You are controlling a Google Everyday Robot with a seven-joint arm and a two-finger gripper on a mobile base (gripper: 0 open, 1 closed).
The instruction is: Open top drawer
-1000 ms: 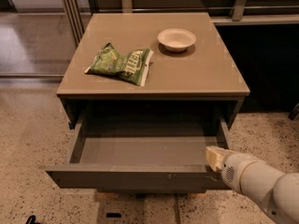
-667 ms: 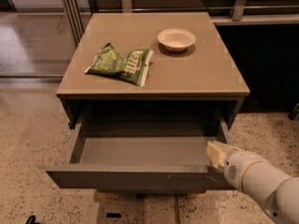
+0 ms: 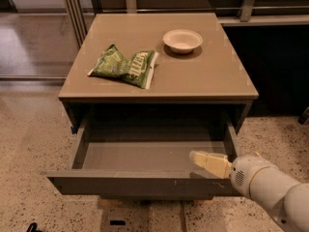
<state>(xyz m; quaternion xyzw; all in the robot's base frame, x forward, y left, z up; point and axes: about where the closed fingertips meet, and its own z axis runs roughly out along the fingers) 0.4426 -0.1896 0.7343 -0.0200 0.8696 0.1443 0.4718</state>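
Found top drawer (image 3: 145,183) pulled well out beneath tan worktop (image 3: 217,81) bearing green snack bag (image 3: 124,66) and pale bowl (image 3: 182,40), gripper (image 3: 206,161) inside its front right corner, fully open, over speckled floor (image 3: 29,149).

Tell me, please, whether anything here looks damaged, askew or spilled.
Only a minor thing: the top drawer has pale scuffs on its front, right of centre. It is pulled out and looks square, with the gripper inside its right front corner. Nothing looks spilled.

Tabletop (image 3: 212,79): green snack bag (image 3: 124,66), pale bowl (image 3: 182,40); tool (image 3: 197,158) below, front-right.
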